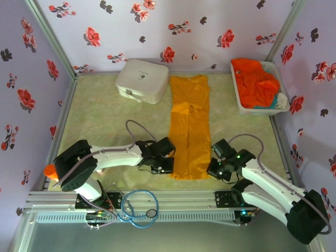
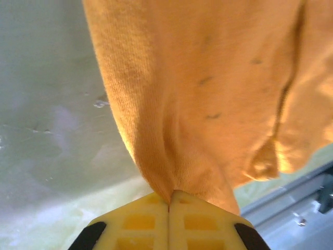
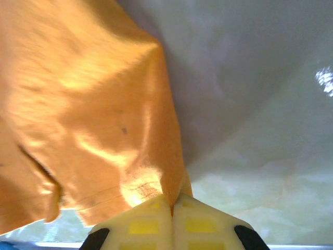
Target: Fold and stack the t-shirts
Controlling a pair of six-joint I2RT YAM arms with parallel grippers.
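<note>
Three walls enclose the table: a back wall, a left wall and a right wall, all pale lavender printed with scattered red and dark flowers. Slim grey metal posts stand in the two far corners. The table top is a pale green, mottled mat, edged along its near side by a silver metal rail. Light is soft and even, with a small bright glare spot on the mat in the right wrist view.

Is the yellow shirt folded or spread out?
Partly folded: the yellow shirt lies as a long narrow strip, sides turned in.
</note>
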